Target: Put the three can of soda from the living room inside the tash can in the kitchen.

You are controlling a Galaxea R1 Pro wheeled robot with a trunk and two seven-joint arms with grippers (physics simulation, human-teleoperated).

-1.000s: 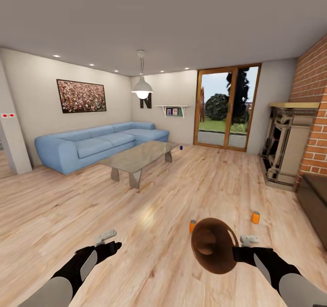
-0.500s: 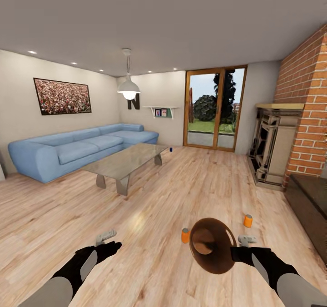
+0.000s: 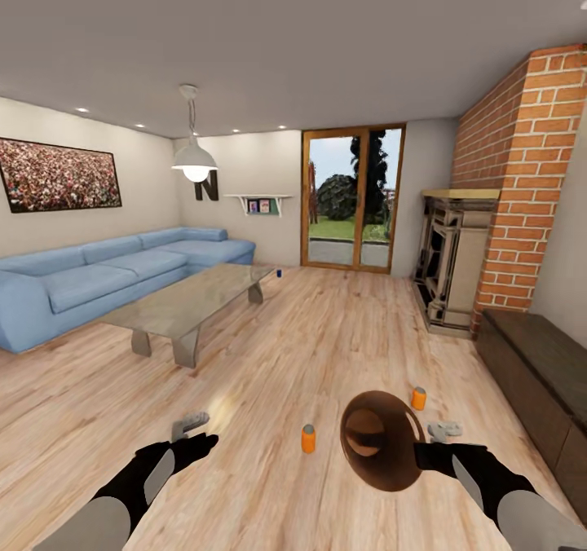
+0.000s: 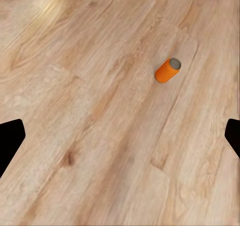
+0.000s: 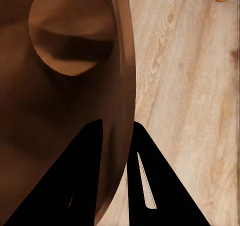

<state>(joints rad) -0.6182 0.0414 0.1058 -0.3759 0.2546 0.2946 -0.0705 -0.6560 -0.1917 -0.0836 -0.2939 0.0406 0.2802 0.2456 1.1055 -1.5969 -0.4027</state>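
Soda cans all loose on the floor, none binned yet! Right pincer [image 3: 422, 456] grips the rim of the tash can [image 3: 381, 439], wall pinched between its fingers, mouth tipped toward us, nothing visible inside. Left pincer [image 3: 189, 427] hangs spread wide, holding nothing. Nearest orange can [image 3: 308, 438] stands just left of the bucket, second orange can [image 3: 418, 398] just beyond it, blue can [image 3: 279, 273] far off past the glass tabletop [image 3: 191, 301]. No readable labels; a big letter N [image 3: 207, 185] on the far wall
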